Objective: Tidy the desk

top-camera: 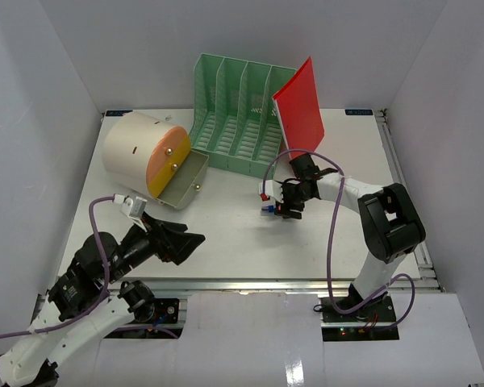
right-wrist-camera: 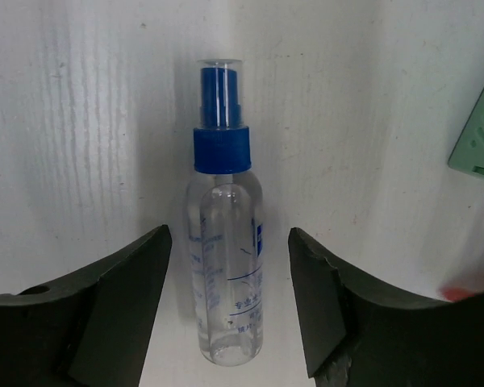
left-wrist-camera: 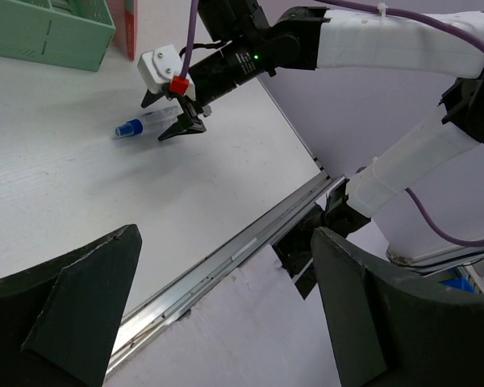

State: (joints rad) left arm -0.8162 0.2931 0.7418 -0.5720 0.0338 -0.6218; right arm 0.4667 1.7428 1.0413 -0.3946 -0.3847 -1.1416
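My right gripper [right-wrist-camera: 228, 235] has its 2 fingers spread, and the clear, blue-capped spray bottle [right-wrist-camera: 226, 274] lies between them on the desk [right-wrist-camera: 81, 121], a gap on each side. My left gripper [left-wrist-camera: 226, 242] is spread wide too, with nothing between its fingers.

Clear glossy plastic bottle [right-wrist-camera: 226, 266] lies on matt desk [right-wrist-camera: 81, 121].

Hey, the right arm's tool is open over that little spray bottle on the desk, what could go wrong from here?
1. The spray bottle lies on its side inside the open right tool. It is round and smooth, so it might roll or slip out on closing.
2. The red folder leans tilted at the green rack just behind that arm, and lifting backward could knock it over.
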